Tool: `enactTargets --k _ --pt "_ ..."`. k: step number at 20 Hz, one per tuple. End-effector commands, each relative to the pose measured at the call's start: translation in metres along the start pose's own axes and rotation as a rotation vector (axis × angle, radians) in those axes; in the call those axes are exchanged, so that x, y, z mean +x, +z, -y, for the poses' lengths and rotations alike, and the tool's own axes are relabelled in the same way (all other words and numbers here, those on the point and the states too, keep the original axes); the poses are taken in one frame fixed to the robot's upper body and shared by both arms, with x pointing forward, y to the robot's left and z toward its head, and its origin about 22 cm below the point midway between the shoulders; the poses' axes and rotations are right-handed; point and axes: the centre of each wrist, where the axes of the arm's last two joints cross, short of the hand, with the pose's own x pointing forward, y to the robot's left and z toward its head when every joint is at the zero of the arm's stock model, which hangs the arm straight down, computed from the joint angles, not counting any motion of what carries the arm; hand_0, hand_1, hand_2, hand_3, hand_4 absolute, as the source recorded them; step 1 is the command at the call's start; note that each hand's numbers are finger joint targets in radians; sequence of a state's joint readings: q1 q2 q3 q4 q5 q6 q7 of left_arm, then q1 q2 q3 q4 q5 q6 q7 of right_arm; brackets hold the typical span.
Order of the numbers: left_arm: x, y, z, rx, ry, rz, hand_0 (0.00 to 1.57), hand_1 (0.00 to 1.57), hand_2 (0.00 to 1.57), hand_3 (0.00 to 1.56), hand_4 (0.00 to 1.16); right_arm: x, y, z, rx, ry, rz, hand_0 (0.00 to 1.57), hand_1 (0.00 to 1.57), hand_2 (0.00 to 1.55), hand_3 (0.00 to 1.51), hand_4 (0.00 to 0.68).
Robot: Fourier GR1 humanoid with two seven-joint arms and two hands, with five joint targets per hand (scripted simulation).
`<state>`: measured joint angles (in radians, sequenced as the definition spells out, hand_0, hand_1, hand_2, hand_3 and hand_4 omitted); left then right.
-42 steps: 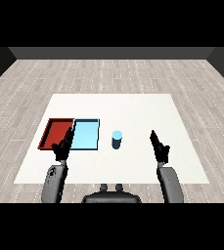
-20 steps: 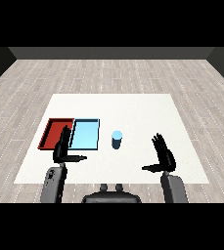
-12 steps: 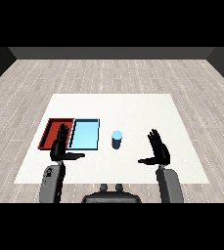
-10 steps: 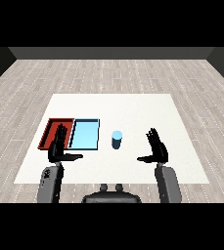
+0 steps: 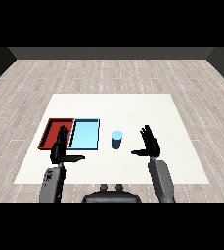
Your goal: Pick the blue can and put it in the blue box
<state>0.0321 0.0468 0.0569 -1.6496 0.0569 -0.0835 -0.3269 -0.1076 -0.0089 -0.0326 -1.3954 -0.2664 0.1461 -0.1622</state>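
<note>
Right hand [image 5: 151, 144] is raised over the white table [image 5: 133, 107], fingers straight and spread, thumb pointing left toward the blue can [image 5: 116, 139]; it holds nothing and sits to the can's right, apart from it. Left hand [image 5: 60, 149] is also open, fingers straight up, thumb sticking out to the right, hovering in front of the near edge of the two trays. Blue can stands upright on the table, just right of the light blue tray [image 5: 84, 134], not touching it. Red tray [image 5: 56, 133] lies touching the blue tray's left side. Both grey forearms come in from the lower corners.
</note>
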Motion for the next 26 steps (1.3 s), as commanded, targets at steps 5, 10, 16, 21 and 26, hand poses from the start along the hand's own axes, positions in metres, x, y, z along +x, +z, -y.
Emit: enactTargets --k 5,10,16,21,26 --pt "0.012 -0.002 0.009 0.001 -0.008 -0.005 0.00 0.00 0.00 0.00 0.00 -0.029 -0.029 -0.020 -0.024 0.006 -0.037 0.00 0.00 0.00 0.00 0.000" --pt "-0.002 0.004 -0.017 0.000 -0.003 -0.006 0.00 0.00 0.00 0.00 0.00 -0.032 -0.020 -0.056 0.007 -0.018 -0.062 0.00 0.00 0.00 0.00 0.000" --pt "0.005 0.003 0.010 0.012 -0.017 0.013 0.00 0.00 0.00 0.00 0.00 -0.050 -0.036 -0.046 0.020 -0.043 -0.070 0.00 0.00 0.00 0.00 0.000" --pt "-0.011 0.007 -0.007 -0.002 0.007 -0.006 0.00 0.00 0.00 0.00 0.00 -0.058 -0.043 -0.075 0.041 0.038 -0.090 0.00 0.00 0.00 0.00 0.000" --pt "0.012 0.001 -0.006 -0.001 -0.002 -0.001 0.00 0.00 0.00 0.00 0.00 -0.068 -0.064 -0.078 0.042 0.040 -0.113 0.00 0.00 0.00 0.00 0.000"
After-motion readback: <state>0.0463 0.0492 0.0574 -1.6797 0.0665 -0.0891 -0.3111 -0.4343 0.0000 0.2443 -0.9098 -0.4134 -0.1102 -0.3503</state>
